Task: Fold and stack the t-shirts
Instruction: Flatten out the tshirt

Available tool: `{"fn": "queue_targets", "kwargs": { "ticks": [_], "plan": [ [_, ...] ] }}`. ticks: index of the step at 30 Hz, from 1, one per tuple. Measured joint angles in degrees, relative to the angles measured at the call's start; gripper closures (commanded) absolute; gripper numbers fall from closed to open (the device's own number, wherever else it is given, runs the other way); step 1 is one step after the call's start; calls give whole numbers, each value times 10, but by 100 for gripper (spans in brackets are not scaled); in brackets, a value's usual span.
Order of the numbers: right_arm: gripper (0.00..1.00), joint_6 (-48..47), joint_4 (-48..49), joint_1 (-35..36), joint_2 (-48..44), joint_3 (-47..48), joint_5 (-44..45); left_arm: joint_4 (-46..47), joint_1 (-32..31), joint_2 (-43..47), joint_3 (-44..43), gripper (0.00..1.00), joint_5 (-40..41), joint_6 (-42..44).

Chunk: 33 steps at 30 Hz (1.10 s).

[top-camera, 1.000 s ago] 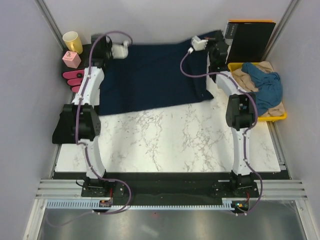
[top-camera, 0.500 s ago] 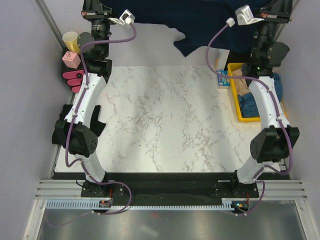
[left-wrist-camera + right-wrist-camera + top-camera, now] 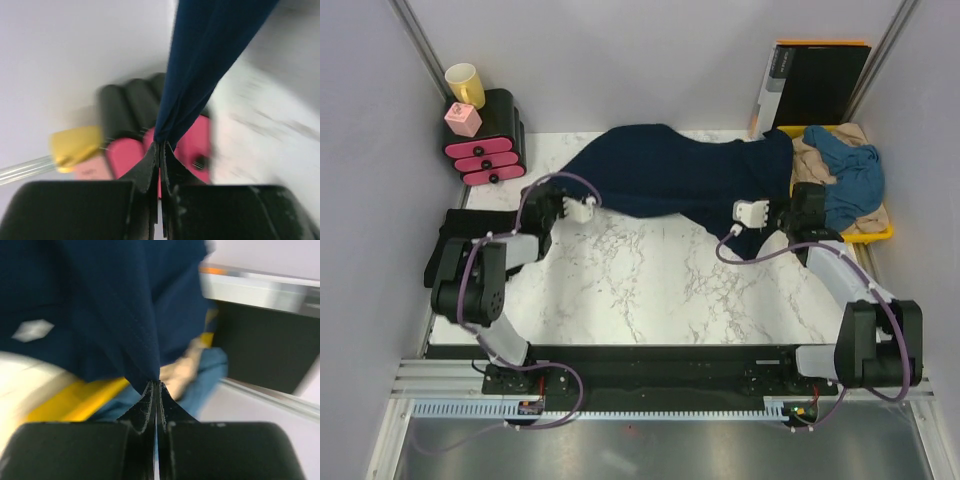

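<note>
Half a second ago both arms held the navy t-shirt (image 3: 670, 180) aloft at the far edge of the bench (image 3: 640, 290). Now the left arm (image 3: 505, 255) and the right arm (image 3: 840, 270) sit low and drawn back toward their bases. The shirt lies across the far half of the bench, spanning from one arm to the other.

We see the left jaws closed on a bunched edge of the navy cloth in the left wrist view. The right jaws are likewise closed on a navy edge in the right wrist view.

The yellow tray (image 3: 880, 235) stands at the right edge of the bench. It holds a beige t-shirt (image 3: 815, 150) with a medium-blue t-shirt (image 3: 855, 180) heaped on top. The right end of the navy shirt reaches the left rim of the tray.

A black folder (image 3: 820, 85) leans upright behind the tray. At the far left a drawer unit (image 3: 485, 150) carries a yellow cup (image 3: 465, 82) and a pink block (image 3: 463, 119), just beside the shirt's left end. Bare marble runs from the shirt's near edge to the arm bases.
</note>
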<state>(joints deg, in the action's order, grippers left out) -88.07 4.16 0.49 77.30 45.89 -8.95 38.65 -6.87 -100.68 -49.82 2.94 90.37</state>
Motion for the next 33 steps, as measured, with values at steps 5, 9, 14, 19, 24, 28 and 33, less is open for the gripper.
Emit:
{"fn": "queue_targets", "kwargs": {
  "ticks": [5,9,14,19,24,28,33],
  "plan": [
    [100,-24,-193,0,-64,18,-17,-199,8,176,103,98,-49,4],
    [100,-37,-338,0,-67,134,-17,-535,16,302,-32,98,-116,17],
    [100,-25,-441,-19,-69,310,-19,-812,19,305,-286,98,-153,-9],
    [100,-17,-480,-21,-79,445,-17,-908,19,325,-409,98,-152,-26],
    [100,-8,-442,-21,-82,568,-13,-911,19,353,-463,98,-135,-22],
    [100,-20,-367,-21,-86,595,-2,-846,19,359,-498,98,-108,5],
    [100,-42,-304,-21,-32,676,3,-756,24,341,-551,98,-101,38]
  ]
}}
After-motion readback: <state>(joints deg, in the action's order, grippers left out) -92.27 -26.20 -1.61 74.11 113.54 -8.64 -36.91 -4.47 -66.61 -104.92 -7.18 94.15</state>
